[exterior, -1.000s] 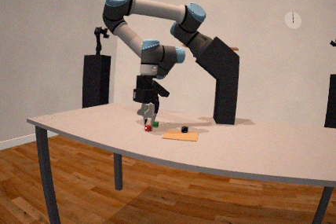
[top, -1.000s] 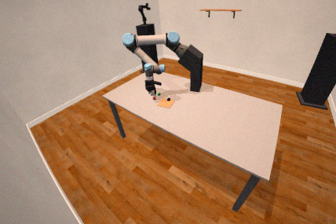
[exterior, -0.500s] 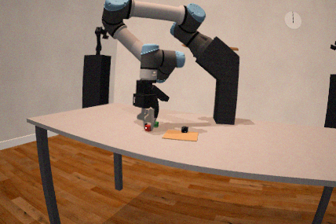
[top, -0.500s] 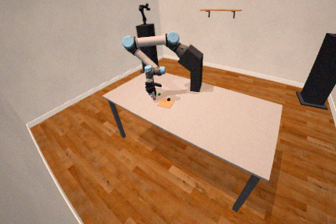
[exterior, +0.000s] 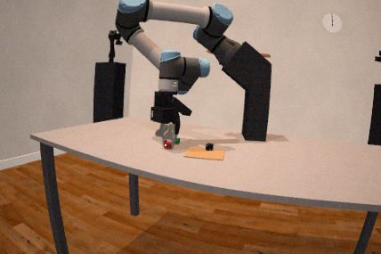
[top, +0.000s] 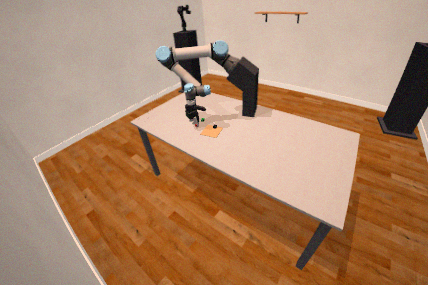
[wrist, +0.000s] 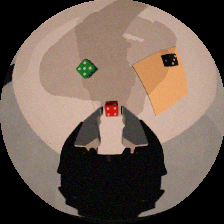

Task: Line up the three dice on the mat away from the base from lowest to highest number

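Observation:
The red die is on the table left of the mat; its face in the wrist view seems to show four pips. My gripper is partly open, with its fingertips low on either side of the red die. A narrow gap shows on both sides of it. The green die lies on the table off the mat, five pips up. The black die is on the orange mat, near its far edge; its top number is hard to read.
The robot's dark base pedestal stands on the table, beyond the mat in the top and exterior views. The table's front edge runs on the near side of the mat. The arm's shadow falls across the green die and part of the mat.

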Robot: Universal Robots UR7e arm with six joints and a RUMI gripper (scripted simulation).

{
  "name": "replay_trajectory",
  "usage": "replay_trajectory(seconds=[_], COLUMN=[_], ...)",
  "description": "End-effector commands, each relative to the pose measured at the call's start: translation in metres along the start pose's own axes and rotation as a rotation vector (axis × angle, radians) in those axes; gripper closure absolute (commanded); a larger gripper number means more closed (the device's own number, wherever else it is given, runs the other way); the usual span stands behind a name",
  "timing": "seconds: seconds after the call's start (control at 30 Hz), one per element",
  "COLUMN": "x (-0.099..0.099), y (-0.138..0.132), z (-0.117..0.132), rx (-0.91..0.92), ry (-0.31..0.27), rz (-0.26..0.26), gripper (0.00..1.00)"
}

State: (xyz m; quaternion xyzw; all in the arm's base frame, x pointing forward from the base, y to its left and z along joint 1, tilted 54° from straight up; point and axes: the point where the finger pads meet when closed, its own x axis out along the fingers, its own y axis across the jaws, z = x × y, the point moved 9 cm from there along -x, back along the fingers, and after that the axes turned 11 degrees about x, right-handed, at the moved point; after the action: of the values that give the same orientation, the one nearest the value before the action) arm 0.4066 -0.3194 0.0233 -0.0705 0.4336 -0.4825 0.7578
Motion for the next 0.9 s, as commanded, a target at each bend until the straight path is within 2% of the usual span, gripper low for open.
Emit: replay_trajectory(seconds=[0.0,0.7,0.73,0.87], x=[-0.0004,-0.0004,-0.0004,-0.0004], y=[0.0001,0.0001,0.0001,0.0001], z=[0.0003,0.0003,0.0003,0.0003], rx=[0.000,0.000,0.000,0.000], ry=[-0.001,-0.001,-0.001,-0.001], rz=[0.000,0.000,0.000,0.000], gripper=[0.76,0.76,0.94,0.94])
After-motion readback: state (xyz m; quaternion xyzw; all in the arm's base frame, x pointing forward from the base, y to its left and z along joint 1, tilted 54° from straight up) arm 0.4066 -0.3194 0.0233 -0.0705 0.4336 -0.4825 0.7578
